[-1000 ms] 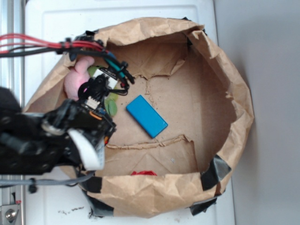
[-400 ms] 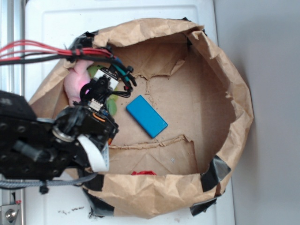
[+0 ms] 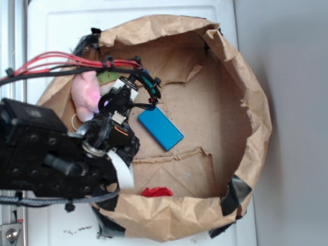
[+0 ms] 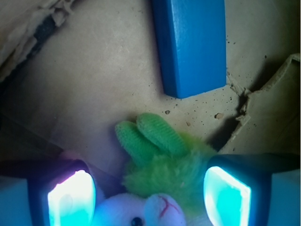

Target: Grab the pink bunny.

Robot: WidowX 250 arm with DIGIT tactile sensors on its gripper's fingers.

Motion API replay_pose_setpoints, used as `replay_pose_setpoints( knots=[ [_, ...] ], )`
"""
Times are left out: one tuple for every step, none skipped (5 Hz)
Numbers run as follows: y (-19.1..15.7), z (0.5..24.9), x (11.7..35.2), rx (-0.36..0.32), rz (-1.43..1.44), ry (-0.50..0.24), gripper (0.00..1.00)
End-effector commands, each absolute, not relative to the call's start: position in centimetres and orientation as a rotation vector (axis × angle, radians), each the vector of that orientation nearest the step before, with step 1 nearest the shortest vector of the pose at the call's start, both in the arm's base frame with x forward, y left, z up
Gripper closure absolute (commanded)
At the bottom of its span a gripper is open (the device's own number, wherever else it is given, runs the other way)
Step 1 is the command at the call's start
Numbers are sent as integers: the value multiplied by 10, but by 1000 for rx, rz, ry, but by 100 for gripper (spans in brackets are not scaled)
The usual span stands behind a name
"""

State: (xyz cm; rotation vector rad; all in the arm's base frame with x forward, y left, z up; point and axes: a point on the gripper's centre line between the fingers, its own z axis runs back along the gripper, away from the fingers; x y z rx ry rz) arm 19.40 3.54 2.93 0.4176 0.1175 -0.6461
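The pink bunny (image 3: 84, 92) lies against the left inner wall of the paper bag, its white cord loop trailing below it. My gripper (image 3: 114, 97) hangs just to its right, mostly hidden under the arm. In the wrist view the gripper (image 4: 149, 197) is open, its two lit fingertips wide apart. Between them lie the bunny's pale face (image 4: 155, 213) at the bottom edge and a green plush toy (image 4: 164, 160) just beyond it. Neither fingertip visibly presses on the plush.
A blue block (image 3: 160, 127) lies on the bag floor right of the gripper and fills the top of the wrist view (image 4: 190, 44). A red wad of fabric (image 3: 156, 191) sits at the near wall. The crumpled bag rim (image 3: 259, 113) rings everything.
The arm has shifted right and toward the bag's middle. More of the pink bunny and its cord loop now shows. The bag's rim has shifted a little.
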Motion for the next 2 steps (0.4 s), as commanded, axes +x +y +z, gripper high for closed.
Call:
replay_pose_setpoints(
  knots=[
    [52,13,211,456,-675,149,0],
    [52,15,212,452,-659,133,0]
  ],
)
